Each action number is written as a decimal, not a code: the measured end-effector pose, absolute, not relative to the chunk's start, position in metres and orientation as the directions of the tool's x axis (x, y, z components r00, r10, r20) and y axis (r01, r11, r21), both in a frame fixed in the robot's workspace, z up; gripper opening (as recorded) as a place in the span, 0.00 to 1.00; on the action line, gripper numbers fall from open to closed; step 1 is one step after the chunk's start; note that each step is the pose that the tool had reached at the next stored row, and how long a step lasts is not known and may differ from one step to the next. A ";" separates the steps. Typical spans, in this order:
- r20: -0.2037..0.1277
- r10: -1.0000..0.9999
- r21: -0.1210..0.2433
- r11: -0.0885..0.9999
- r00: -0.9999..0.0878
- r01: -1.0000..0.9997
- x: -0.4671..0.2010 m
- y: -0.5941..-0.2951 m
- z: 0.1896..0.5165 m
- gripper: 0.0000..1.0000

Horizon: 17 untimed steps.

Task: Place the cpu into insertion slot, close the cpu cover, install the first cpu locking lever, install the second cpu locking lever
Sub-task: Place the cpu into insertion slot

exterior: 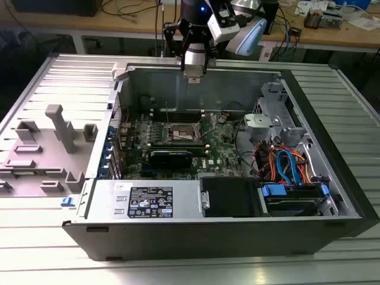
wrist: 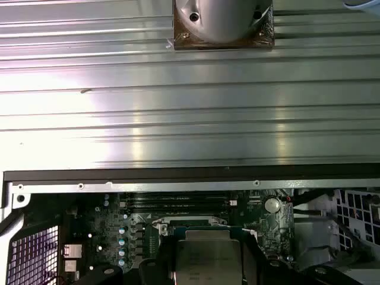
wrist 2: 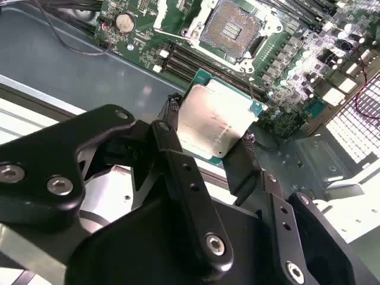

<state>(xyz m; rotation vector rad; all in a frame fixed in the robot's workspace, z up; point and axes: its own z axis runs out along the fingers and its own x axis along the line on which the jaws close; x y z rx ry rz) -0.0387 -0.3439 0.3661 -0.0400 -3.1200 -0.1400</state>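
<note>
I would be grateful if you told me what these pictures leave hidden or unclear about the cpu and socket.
- Underside of the cpu: turned away in both wrist views, held in the pincer.
- Part of the cpu: cut off by the picture's edge in the first wrist view.
- Most of the insertion slot: behind the cpu in the first wrist view.
- Its pins: too small in the exterior view.

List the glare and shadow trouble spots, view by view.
Exterior view: the motherboard sits in shade inside the case; first wrist view: bright glare bands wash across the ribbed table; second wrist view: the cpu, held between the black fingers, shines pale on its metal top.
</note>
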 end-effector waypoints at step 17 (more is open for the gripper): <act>0.019 0.078 0.089 0.993 -0.997 0.080 -0.039 -0.346 0.365 0.54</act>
